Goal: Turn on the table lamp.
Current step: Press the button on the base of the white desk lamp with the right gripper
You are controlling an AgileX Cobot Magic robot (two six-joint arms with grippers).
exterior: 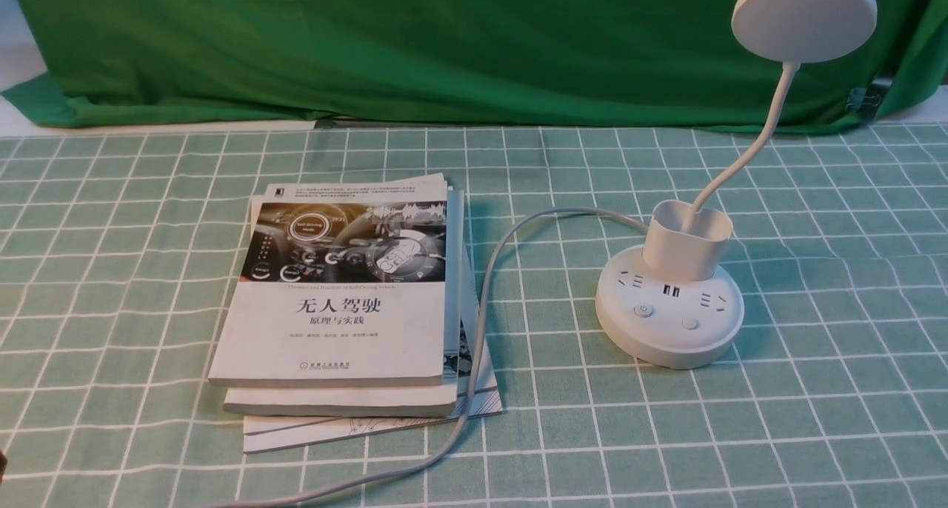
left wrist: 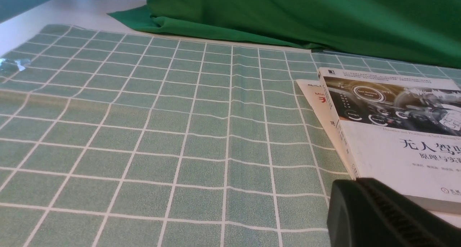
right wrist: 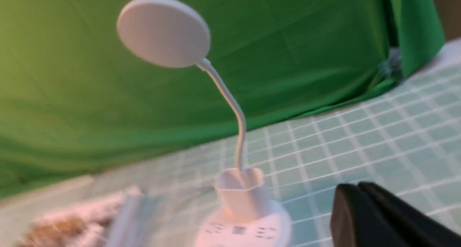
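I see a white table (exterior: 15,115) under a pale green checked tablecloth (exterior: 815,419). Centre left lies a stack of books (exterior: 348,308). Centre right stands the table lamp (exterior: 670,319), its grey cord (exterior: 480,330) curving past the books to the bottom edge. A green backdrop cloth (exterior: 444,49) drapes along the top.

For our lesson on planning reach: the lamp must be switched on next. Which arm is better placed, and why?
Right, most likely. The table lamp stands on the robot's right, and the right gripper faces its base; the left wrist view shows only books and cloth.
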